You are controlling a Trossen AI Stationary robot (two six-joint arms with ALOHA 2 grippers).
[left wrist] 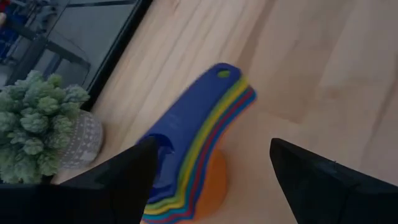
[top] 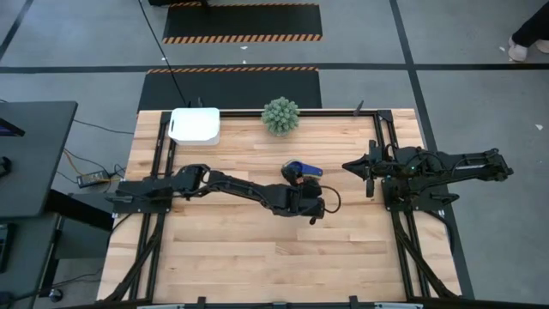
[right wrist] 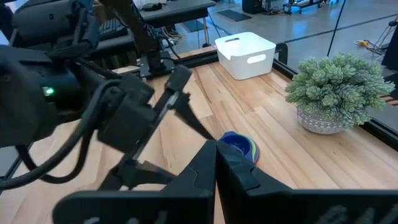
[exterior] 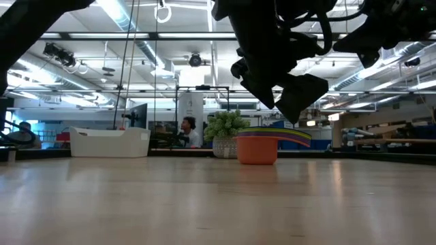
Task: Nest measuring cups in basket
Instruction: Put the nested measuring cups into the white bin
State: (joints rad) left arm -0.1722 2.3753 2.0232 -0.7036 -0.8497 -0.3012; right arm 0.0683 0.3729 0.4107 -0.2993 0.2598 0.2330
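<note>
High view. Wooden table (top: 257,249); left arm reaching across it to the middle, its left gripper (top: 302,184) over the stack of measuring cups (top: 302,169), of which the blue top shows. White basket (top: 195,126) at the far left of the table, well apart from the cups. Green spiky plant (top: 280,116) at the far edge, between basket and cups. Right arm resting at the right side, right gripper (top: 360,166) pointing toward the centre.

Low view. Cups (exterior: 262,146) nested as one stack on the table, orange one lowest, handles fanned to the right. Left gripper hanging above them, not touching. Plant (exterior: 225,133) just behind; basket (exterior: 110,141) far off to the left.

Left wrist view. Fingers (left wrist: 323,186) spread wide, one to each side of the cup stack (left wrist: 196,146), blue handle uppermost, then yellow, green, red, orange bowl below. Potted plant (left wrist: 43,121) beside.

Right wrist view. Right fingers (right wrist: 214,174) pressed together. Beyond: cups (right wrist: 239,144), plant (right wrist: 336,87), basket (right wrist: 245,55), left arm.
</note>
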